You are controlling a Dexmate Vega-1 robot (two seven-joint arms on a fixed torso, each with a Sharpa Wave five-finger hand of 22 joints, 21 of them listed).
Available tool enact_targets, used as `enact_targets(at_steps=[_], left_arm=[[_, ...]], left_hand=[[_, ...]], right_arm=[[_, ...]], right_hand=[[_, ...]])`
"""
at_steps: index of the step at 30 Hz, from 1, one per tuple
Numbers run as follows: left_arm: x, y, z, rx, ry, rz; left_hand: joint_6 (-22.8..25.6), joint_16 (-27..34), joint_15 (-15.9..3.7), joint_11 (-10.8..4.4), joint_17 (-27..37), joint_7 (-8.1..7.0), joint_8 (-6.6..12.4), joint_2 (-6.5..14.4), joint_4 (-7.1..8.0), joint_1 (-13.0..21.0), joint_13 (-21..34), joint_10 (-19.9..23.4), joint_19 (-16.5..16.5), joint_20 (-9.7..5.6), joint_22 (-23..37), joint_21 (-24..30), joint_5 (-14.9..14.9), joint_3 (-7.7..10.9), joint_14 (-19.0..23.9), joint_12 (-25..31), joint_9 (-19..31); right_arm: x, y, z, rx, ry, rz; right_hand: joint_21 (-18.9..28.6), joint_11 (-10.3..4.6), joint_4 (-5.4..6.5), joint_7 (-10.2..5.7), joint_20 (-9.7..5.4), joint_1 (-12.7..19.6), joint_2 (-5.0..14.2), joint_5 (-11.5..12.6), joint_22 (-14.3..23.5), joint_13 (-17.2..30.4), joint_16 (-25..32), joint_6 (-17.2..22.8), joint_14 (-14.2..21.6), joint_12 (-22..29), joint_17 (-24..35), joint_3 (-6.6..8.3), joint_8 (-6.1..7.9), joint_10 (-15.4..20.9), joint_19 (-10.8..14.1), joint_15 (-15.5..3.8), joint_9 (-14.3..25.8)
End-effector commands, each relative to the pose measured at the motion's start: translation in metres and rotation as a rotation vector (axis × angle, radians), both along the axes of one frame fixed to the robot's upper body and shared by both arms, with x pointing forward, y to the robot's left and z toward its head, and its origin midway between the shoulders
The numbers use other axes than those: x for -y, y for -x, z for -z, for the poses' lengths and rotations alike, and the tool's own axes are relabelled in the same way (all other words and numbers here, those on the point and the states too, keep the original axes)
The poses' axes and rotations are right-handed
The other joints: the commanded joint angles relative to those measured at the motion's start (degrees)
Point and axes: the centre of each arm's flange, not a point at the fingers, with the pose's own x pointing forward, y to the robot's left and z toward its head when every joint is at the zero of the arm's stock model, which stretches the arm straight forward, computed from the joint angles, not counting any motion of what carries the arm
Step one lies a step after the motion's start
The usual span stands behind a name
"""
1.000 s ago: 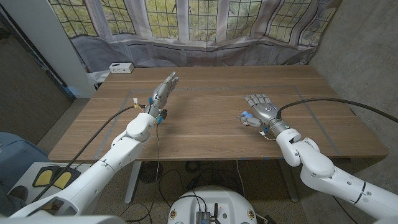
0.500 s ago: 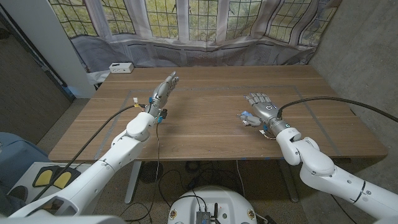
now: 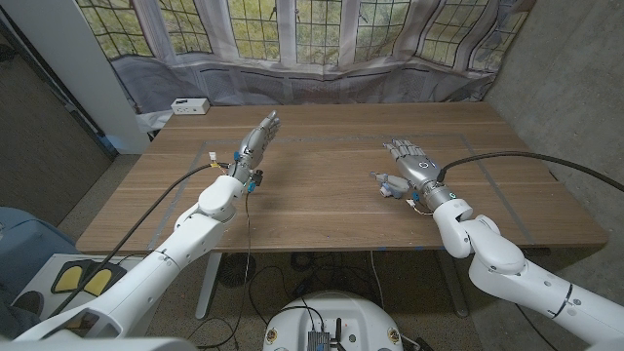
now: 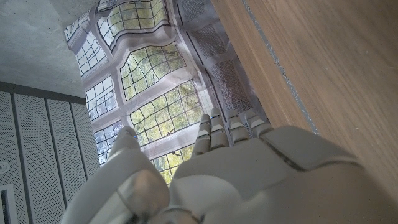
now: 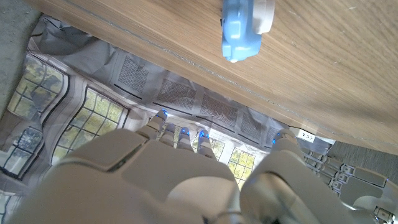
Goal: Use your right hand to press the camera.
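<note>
A small blue and white toy camera (image 3: 388, 185) lies on the wooden table (image 3: 322, 200), right of the middle. My right hand (image 3: 410, 159) hovers just beyond it, fingers spread and holding nothing, thumb reaching toward the camera. In the right wrist view the camera (image 5: 246, 26) lies on the wood apart from my right hand (image 5: 161, 180), whose fingertips (image 5: 181, 133) point past the table's far edge. My left hand (image 3: 255, 144) stands on its edge at the left, fingers straight and together, empty. The left wrist view shows my left hand (image 4: 224, 168) from behind, beside the table top.
A white box (image 3: 189, 105) sits at the table's far left corner. Thin tape lines (image 3: 292, 141) mark a rectangle on the wood. A grey curtain (image 3: 322, 83) and leaded windows stand behind the far edge. A cable (image 3: 251, 210) hangs from my left wrist.
My right hand has lifted and drawn a little toward the far side, off the camera, which now shows more fully. The left arm has not moved.
</note>
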Motion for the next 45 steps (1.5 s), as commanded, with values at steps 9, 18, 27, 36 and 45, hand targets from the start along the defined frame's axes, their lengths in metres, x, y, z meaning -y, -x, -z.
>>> enact_targets(at_steps=[9,18,27,36,45], left_arm=[[-0.003,0.002,0.0,0.021,0.024,0.029],[-0.004,0.001,0.002,0.025,0.042,0.038],[-0.002,0.0,-0.006,0.044,0.051,0.04],[0.003,-0.004,-0.013,0.063,0.066,0.067],[0.007,-0.009,-0.021,0.083,0.084,0.098]], left_hand=[[-0.74,0.08,0.4,0.81,0.13,-0.09,0.22,-0.13,-0.15,0.61,0.18,-0.58,2.73,-1.11,0.08,1.01,-0.03,0.66,0.08,-0.27,0.2],[-1.13,0.2,0.38,0.67,0.14,0.09,0.27,-0.17,-0.25,0.77,0.18,-0.63,4.24,-1.68,0.04,1.39,-0.04,0.75,0.48,-0.24,0.2],[-0.91,0.41,-0.18,-0.09,0.12,0.53,0.56,-0.21,-0.39,1.03,0.17,0.0,6.05,-2.56,-0.01,1.75,-0.04,0.88,1.34,0.04,0.19],[-0.25,0.74,-0.33,0.55,0.09,1.23,0.88,-0.39,-0.61,1.43,0.14,1.03,10.87,-4.96,-0.06,2.86,-0.05,1.05,3.44,0.37,0.17],[0.17,0.63,-0.18,0.94,0.08,1.55,1.0,-0.49,-0.71,1.61,0.14,1.36,10.72,-4.01,-0.1,2.49,-0.05,1.1,3.63,0.45,0.17]], right_arm=[[-0.006,0.002,-0.016,0.078,-0.13,-0.071],[-0.004,-0.004,-0.025,0.059,-0.224,-0.132],[0.0,-0.007,-0.038,0.07,-0.287,-0.175],[0.004,-0.013,-0.051,0.087,-0.342,-0.221],[0.008,-0.017,-0.062,0.109,-0.395,-0.27]], right_hand=[[0.89,0.07,-0.64,0.18,-1.39,0.89,-0.43,0.08,0.08,0.0,0.49,2.07,1.39,0.68,-0.2,0.17,0.58,1.8,4.09,-0.62,0.05],[1.31,0.59,-0.81,1.14,-2.17,1.25,-0.43,0.1,0.04,-0.06,0.64,3.12,2.81,0.99,-0.3,0.3,0.71,3.08,6.74,-0.66,0.05],[1.43,1.03,-1.05,2.39,-2.12,1.78,-0.47,0.12,-0.01,-0.12,0.79,4.64,4.46,1.39,-0.43,0.49,0.96,4.76,8.83,-0.54,0.04],[1.47,1.35,-1.16,3.32,-2.11,2.06,-0.57,0.11,-0.04,-0.18,0.97,5.98,5.87,1.68,-0.49,0.55,1.17,6.28,10.43,-0.4,0.01],[1.56,1.15,-1.16,3.54,-2.09,2.23,-0.48,0.12,-0.04,-0.2,1.03,6.72,6.64,1.88,-0.48,0.65,1.22,7.32,11.7,-0.4,0.0]])
